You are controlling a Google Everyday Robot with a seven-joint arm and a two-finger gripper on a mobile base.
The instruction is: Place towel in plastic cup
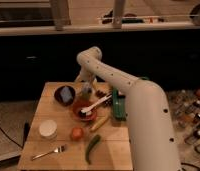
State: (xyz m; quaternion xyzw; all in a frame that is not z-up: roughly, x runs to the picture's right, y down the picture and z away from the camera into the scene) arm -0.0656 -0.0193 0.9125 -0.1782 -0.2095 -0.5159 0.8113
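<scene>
Gripper [86,90] hangs just behind round red bowl [85,112], presumably seeking towel; white plastic cup [48,129] well apart; my grip: cannot tell.

The arm [143,115] is plain cream-white. Its greyer gripper [87,90] hangs low over the far side of the pale, honey-coloured wooden table [115,152]. A blue-grey towel [66,93] lies in a dark bowl [58,96]. A white spoon [96,104] rests in a red bowl [88,115]. There is also a white plastic cup [48,128], a silver fork [47,152], an orange-red fruit [77,133] and a green pepper [92,147].
</scene>
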